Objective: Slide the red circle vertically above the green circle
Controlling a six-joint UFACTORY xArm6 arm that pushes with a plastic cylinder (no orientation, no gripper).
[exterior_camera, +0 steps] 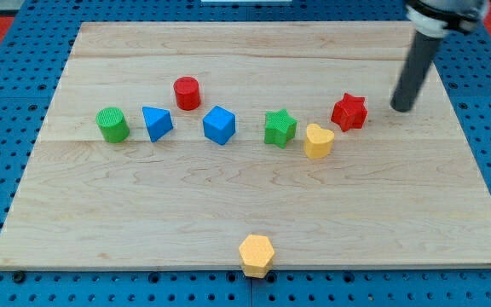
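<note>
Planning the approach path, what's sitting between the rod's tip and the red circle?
In the camera view, the red star lies nearest my tip; the green star and blue cube sit just below the line to the red circle.

A single camera looks down at a slant from beyond the near edge of the wooden board [254, 205], facing across it toward the far edge at the view's top. It stands far enough back to take in nearly the whole board, with blue pegboard [7, 128] showing around it. My tip [401, 108] enters from the view's top right corner. No second view overlaps it.
</note>
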